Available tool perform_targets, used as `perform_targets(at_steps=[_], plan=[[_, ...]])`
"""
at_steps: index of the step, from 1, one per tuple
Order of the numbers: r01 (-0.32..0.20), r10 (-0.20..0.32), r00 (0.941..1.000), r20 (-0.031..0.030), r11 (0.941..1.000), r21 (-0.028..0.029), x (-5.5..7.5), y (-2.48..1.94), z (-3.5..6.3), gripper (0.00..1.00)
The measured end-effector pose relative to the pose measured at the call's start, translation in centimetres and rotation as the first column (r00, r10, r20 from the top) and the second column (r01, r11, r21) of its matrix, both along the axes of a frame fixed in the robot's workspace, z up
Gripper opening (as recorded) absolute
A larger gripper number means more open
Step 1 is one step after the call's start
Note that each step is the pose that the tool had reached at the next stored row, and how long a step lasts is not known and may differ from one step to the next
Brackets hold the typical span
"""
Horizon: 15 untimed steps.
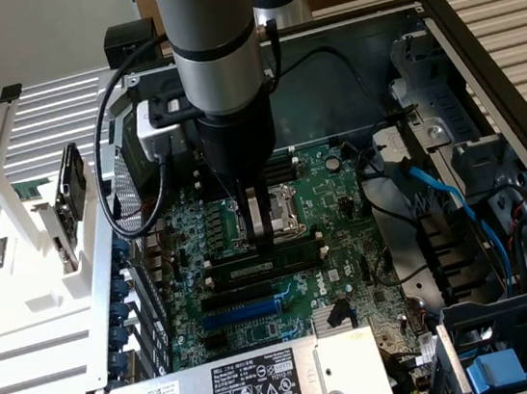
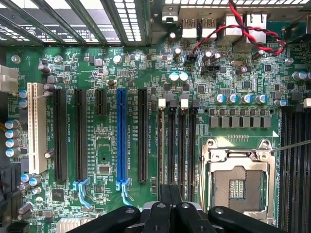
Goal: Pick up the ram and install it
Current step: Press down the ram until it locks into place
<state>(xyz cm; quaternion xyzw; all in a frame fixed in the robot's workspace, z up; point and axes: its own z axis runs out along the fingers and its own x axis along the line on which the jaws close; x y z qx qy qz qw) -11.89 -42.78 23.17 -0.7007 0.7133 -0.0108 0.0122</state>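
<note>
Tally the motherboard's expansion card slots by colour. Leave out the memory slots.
white slot: 1
black slots: 4
blue slot: 1
Total: 6

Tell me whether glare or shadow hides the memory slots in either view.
Exterior view: the light is soft, with no glare on the motherboard; the arm and gripper darken the board just beneath them. Wrist view: the memory slots are evenly lit and easy to tell apart; the only bright washout is behind the vent grille, well away from them.
</note>
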Motion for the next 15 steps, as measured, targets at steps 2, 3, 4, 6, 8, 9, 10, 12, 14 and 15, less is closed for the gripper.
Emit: perform_targets(at_steps=[2,3,4,6,8,9,10,12,14,15], plan=[[0.0,0.0,1.0,-0.0001,1.0,-0.0003,-0.01,-0.01,-0.07,0.1],[0.0,0.0,1.0,-0.0002,1.0,-0.0003,0.0,-0.01,-0.09,0.1],[0.0,0.0,1.0,-0.0003,1.0,-0.0002,0.0,0.0,-0.1,0.1],[0.0,0.0,1.0,-0.0002,1.0,0.0,0.0,0.0,-0.12,0.1],[0.0,0.0,1.0,-0.0001,1.0,0.0002,0.0,-0.02,-0.13,0.1],[0.0,0.0,1.0,-0.0002,1.0,0.0002,0.0,-0.03,-0.13,0.1],[0.0,0.0,1.0,-0.0002,1.0,0.0003,0.0,-0.05,-0.13,0.1],[0.0,0.0,1.0,-0.0002,1.0,0.0004,0.0,-0.09,-0.13,0.1],[0.0,0.0,1.0,-0.0002,1.0,0.0008,0.0,-0.16,-0.13,0.1],[0.0,0.0,1.0,-0.0002,1.0,0.0011,0.0,-0.19,-0.13,0.1]])
